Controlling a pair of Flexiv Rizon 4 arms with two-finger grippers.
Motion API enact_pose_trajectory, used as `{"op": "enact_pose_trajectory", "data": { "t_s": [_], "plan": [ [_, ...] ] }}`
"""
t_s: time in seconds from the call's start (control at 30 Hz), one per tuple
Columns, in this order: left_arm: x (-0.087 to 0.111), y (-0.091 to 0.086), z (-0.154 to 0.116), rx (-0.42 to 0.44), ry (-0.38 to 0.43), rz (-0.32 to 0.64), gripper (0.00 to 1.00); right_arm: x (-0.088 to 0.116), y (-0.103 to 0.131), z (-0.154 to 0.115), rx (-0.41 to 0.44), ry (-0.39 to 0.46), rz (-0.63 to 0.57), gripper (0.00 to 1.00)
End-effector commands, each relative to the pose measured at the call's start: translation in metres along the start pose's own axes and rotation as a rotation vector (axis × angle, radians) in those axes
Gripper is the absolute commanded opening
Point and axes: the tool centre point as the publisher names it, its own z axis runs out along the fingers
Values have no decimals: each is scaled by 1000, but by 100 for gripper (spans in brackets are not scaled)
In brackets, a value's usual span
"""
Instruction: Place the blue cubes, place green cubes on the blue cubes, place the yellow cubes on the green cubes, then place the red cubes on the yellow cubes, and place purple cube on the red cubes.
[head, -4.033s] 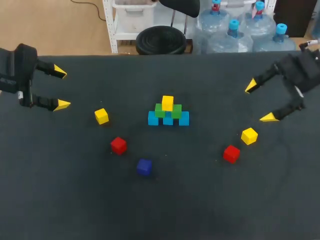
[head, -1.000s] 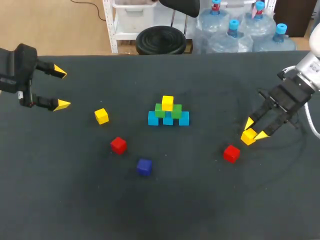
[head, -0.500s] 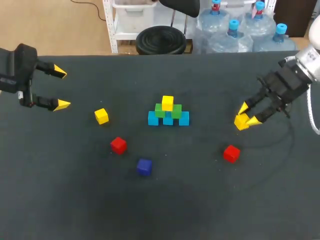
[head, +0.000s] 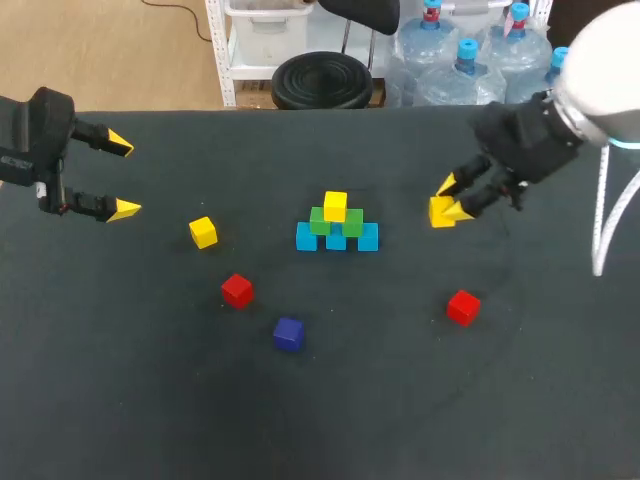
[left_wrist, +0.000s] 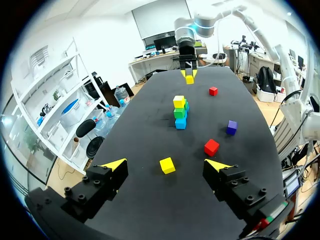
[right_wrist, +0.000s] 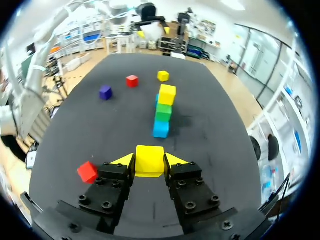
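Note:
A small pyramid stands mid-table: blue cubes (head: 337, 238) at the base, green cubes (head: 336, 222) on them and one yellow cube (head: 335, 205) on top. My right gripper (head: 450, 198) hangs above the table to the right of that stack, shut on a second yellow cube (head: 441, 212) that sits between its fingers in the right wrist view (right_wrist: 149, 160). A third yellow cube (head: 203, 232), two red cubes (head: 237, 290) (head: 463, 306) and a purple cube (head: 288, 333) lie loose on the table. My left gripper (head: 121, 176) is open at the far left, holding nothing.
The black table (head: 330, 410) carries only the cubes. The loose yellow cube (left_wrist: 167, 165) and a red cube (left_wrist: 211, 147) lie just ahead of my left gripper (left_wrist: 167, 164).
My right gripper has lifted the yellow cube off the table at the right and carried it up and leftward toward the stack. The left arm has not moved.

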Motion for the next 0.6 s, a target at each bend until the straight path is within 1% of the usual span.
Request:
{"op": "enact_pose_trajectory", "data": {
  "t_s": [0.03, 0.2, 0.4, 0.6],
  "plan": [
    [2, 0, 0, -3, -7, 4, 100, -13, -6, 9, 43, 52, 24, 0],
    [2, 0, 0, -3, -7, 4, 100, -29, -19, 18, 77, 39, 62, 0],
    [2, 0, 0, -3, -7, 4, 100, -49, -27, 35, 80, 26, 72, 0],
    [2, 0, 0, -3, -7, 4, 100, -60, -30, 47, 73, 20, 82, 0]
  ]
}}
